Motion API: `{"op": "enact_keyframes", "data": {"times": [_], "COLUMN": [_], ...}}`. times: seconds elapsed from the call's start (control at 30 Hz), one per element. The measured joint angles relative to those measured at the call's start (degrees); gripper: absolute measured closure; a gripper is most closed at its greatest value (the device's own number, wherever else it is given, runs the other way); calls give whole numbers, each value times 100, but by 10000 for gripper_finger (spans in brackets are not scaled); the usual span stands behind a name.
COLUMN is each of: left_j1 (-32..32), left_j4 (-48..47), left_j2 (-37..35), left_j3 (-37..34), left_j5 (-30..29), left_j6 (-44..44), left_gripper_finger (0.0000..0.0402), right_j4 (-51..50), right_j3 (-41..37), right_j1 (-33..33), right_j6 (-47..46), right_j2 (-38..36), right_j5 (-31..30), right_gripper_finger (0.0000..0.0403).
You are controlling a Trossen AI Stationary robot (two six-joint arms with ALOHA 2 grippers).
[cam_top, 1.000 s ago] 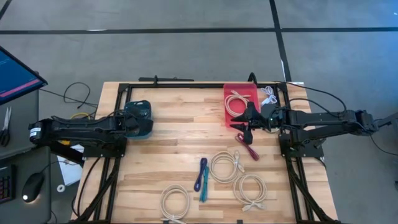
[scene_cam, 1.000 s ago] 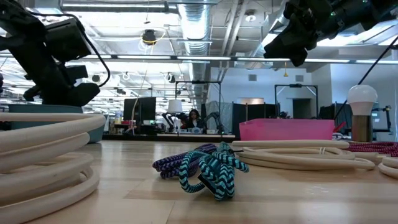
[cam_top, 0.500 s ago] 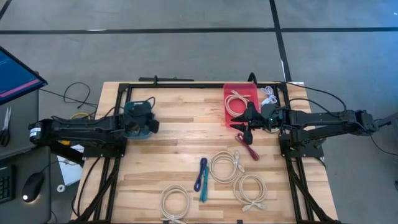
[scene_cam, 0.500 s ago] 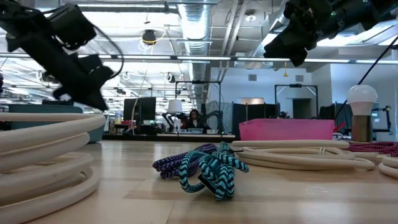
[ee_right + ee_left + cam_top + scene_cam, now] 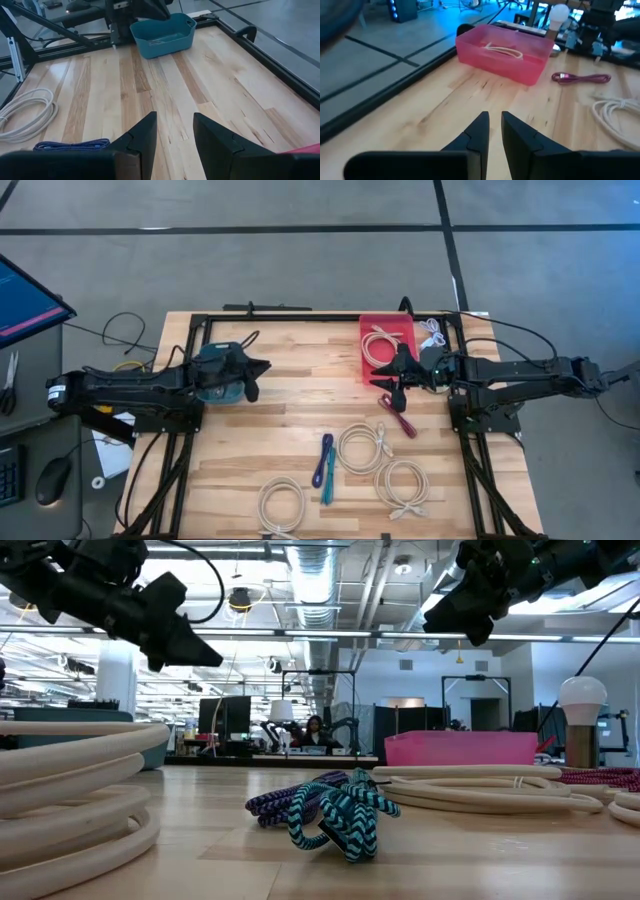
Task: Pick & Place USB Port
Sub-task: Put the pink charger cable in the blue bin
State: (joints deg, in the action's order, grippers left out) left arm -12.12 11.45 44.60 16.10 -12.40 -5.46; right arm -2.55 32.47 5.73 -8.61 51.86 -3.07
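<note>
My left gripper [image 5: 258,372] hangs above the table just right of the teal bin [image 5: 226,355]. It points toward the table's right and is shut on nothing; its wrist view shows only a thin slit between the fingers [image 5: 495,120]. My right gripper [image 5: 388,387] waits open and empty in the air at the near edge of the pink bin [image 5: 390,340], which holds a white coiled cable. On the wood lie a maroon cable [image 5: 397,415], a blue cable [image 5: 319,460], a teal cable [image 5: 328,480] and three white coils [image 5: 362,448].
A black frame [image 5: 290,314] runs round the table top. Bare wood lies between the teal bin [image 5: 162,32] and the pink bin [image 5: 505,50]. The loose cables crowd the near right part. A lamp bulb [image 5: 583,700] stands by the far right corner.
My left gripper has swung out from above the teal bin toward the table's right. It has tipped up from pointing down into the bin to pointing nearly level toward the right. The right arm has kept still.
</note>
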Motion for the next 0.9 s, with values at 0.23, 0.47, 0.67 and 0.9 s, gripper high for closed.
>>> {"op": "enact_keyframes", "data": {"times": [0.23,0.47,0.67,0.9], "left_j1": [0,0,16,72], "left_j4": [3,60,60,138], "left_j2": [4,4,4,2], "left_j3": [0,0,0,0], "left_j5": [4,4,4,155], "left_j6": [-240,-575,-353,-611], "left_gripper_finger": [352,352,352,352], "right_j4": [315,977,962,1042], "right_j3": [2,4,7,7], "right_j1": [3,95,276,265], "right_j6": [-45,-45,-44,-43], "right_j2": [0,-1,-2,0], "right_j5": [-343,-1322,-1346,-1342], "right_gripper_finger": [282,282,282,282]}}
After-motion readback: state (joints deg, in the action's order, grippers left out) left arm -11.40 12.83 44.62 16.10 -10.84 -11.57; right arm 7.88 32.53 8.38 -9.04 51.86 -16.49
